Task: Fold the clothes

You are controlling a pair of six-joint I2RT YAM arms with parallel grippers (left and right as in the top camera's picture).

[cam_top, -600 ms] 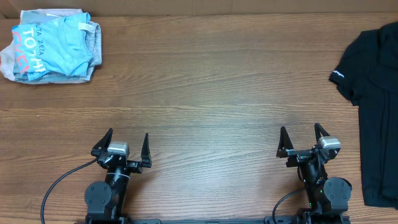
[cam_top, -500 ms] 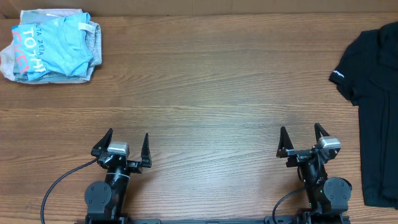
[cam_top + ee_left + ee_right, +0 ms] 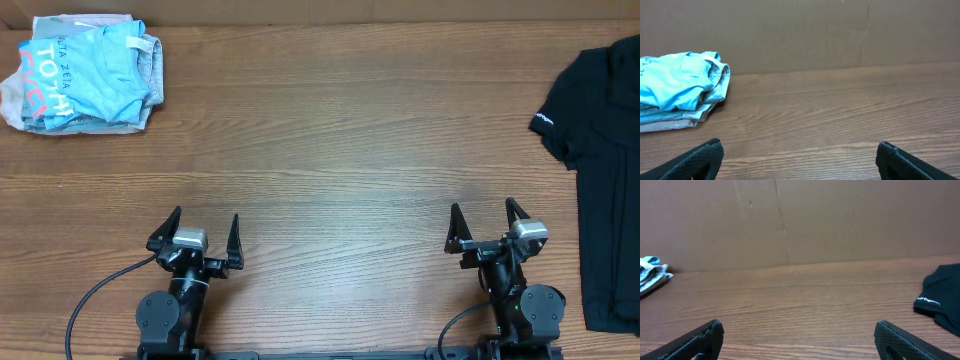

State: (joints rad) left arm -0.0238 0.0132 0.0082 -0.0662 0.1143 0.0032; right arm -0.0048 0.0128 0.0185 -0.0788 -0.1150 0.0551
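Observation:
A black T-shirt [image 3: 606,170] lies spread at the table's right edge, partly out of view, with a small white logo on its sleeve. That sleeve also shows in the right wrist view [image 3: 940,297]. My left gripper [image 3: 206,228] is open and empty near the front left of the table; its wrist view [image 3: 799,156] shows only bare wood between the fingers. My right gripper [image 3: 486,220] is open and empty near the front right, left of the black shirt, with bare wood between its fingers in the right wrist view [image 3: 799,335].
A pile of folded clothes, light blue on top [image 3: 80,72], sits at the far left corner; it also shows in the left wrist view [image 3: 680,90]. A brown cardboard wall [image 3: 800,220] stands along the table's far edge. The wooden table [image 3: 340,140] stretches between.

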